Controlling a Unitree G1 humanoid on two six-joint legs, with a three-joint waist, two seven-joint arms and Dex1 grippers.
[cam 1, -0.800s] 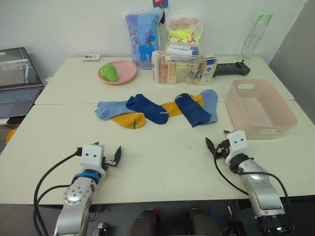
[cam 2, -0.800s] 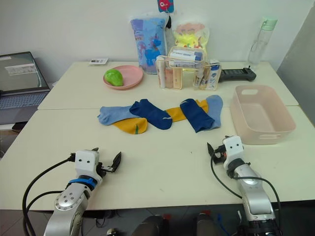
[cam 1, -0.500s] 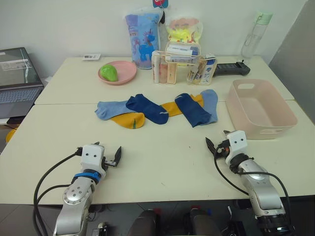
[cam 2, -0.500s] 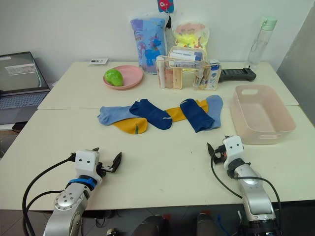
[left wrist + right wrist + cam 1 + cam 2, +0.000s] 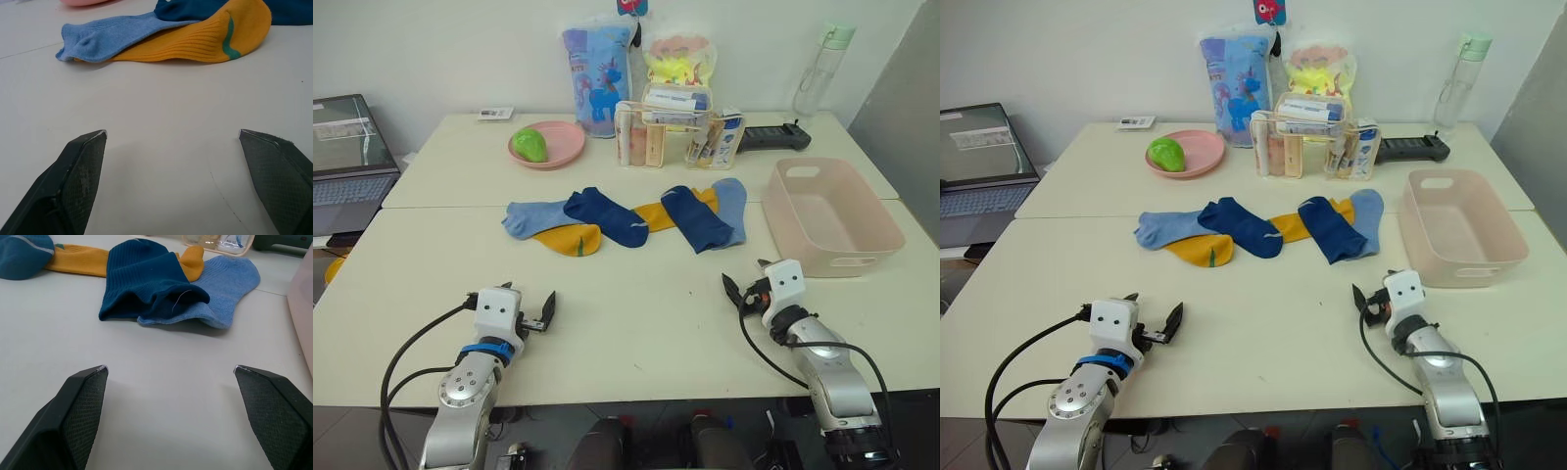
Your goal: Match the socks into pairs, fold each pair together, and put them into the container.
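Nothing moved; socks [image 5: 626,217] lie well beyond both jaws, spread wide

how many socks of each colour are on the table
navy socks: 2, one left of centre, one on the right
mustard yellow socks: 2, one at the front left, one partly under the navy ones
light blue socks: 2, one at the left end, one at the right end
total: 6
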